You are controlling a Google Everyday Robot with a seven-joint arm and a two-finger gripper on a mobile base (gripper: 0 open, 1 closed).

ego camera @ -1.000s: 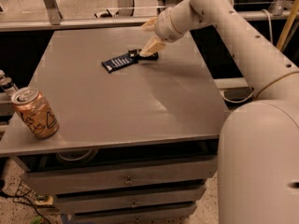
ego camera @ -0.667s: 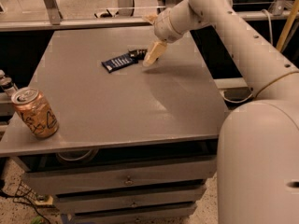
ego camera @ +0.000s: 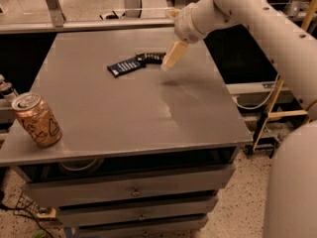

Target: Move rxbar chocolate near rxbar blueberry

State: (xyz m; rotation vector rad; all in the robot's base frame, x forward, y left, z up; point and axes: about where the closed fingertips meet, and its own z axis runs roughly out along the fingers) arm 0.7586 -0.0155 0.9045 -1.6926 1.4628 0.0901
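Note:
The rxbar blueberry [ego camera: 127, 66], in a navy-blue wrapper with white text, lies flat on the grey table [ego camera: 124, 113] toward the far middle. The rxbar chocolate [ego camera: 151, 57], in a black wrapper, lies flat just right of it, with their ends touching or nearly so. My gripper [ego camera: 170, 39] hangs above the table just right of the black bar. It is open and empty, and its lower finger [ego camera: 172, 56] points down, clear of the bar.
An orange soda can [ego camera: 37, 119] stands at the table's front left corner. The table sits on a cabinet with drawers [ego camera: 131, 190]. A wooden frame [ego camera: 270, 114] stands to the right of the table. My arm [ego camera: 257, 14] reaches in from the right.
My gripper has lifted up and away from the black bar. The bar stays lying on the table next to the blue one.

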